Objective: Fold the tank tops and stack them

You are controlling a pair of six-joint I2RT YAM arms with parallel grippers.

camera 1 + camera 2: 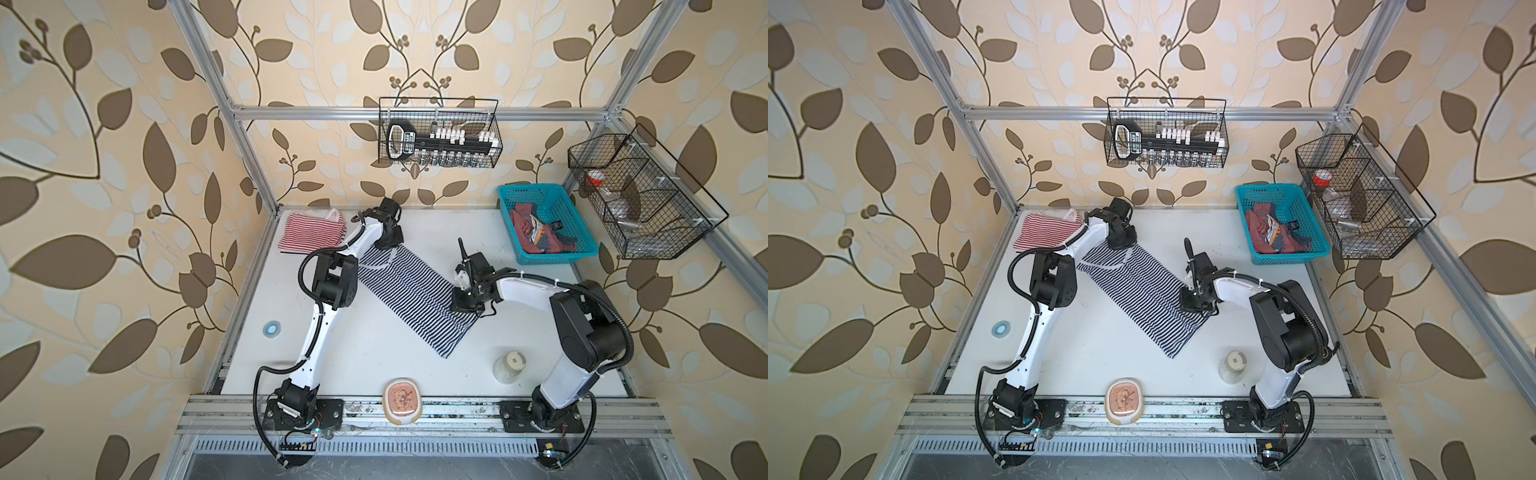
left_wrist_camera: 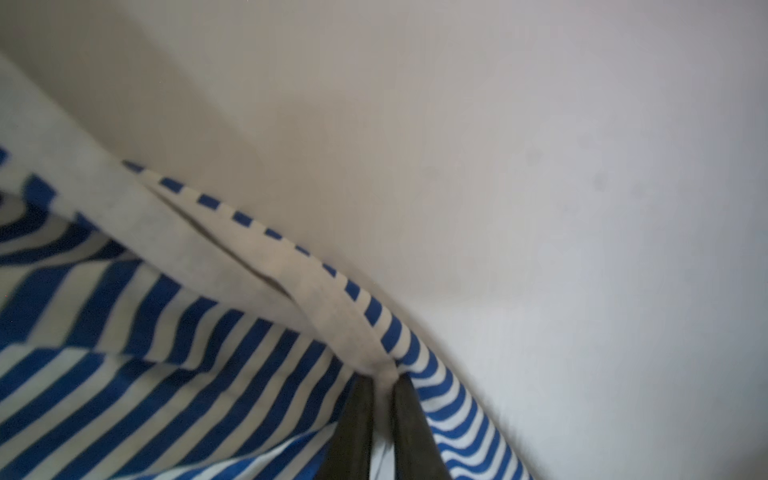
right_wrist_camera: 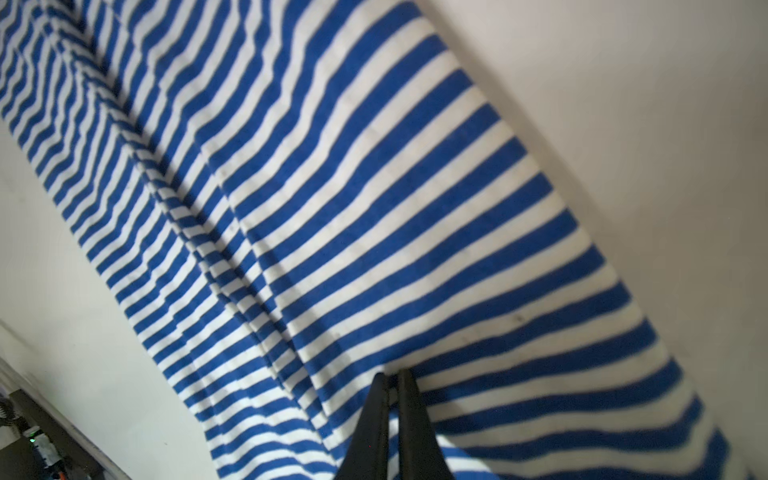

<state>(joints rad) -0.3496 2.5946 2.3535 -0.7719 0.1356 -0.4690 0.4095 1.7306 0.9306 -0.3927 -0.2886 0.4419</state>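
The navy-and-white striped tank top lies as a long narrow strip, running diagonally across the white table. My left gripper is at its far strap end, shut on the white trim of the shoulder. My right gripper is at the near end's right edge, shut on a pinch of striped cloth. The red-and-white striped tank top rests folded at the back left corner. The dusty red tank top sits crumpled in the teal basket.
A blue tape roll lies near the left edge. A jar with a white lid and a pink-and-beige case stand near the front edge. Two black wire baskets hang on the back and right frame.
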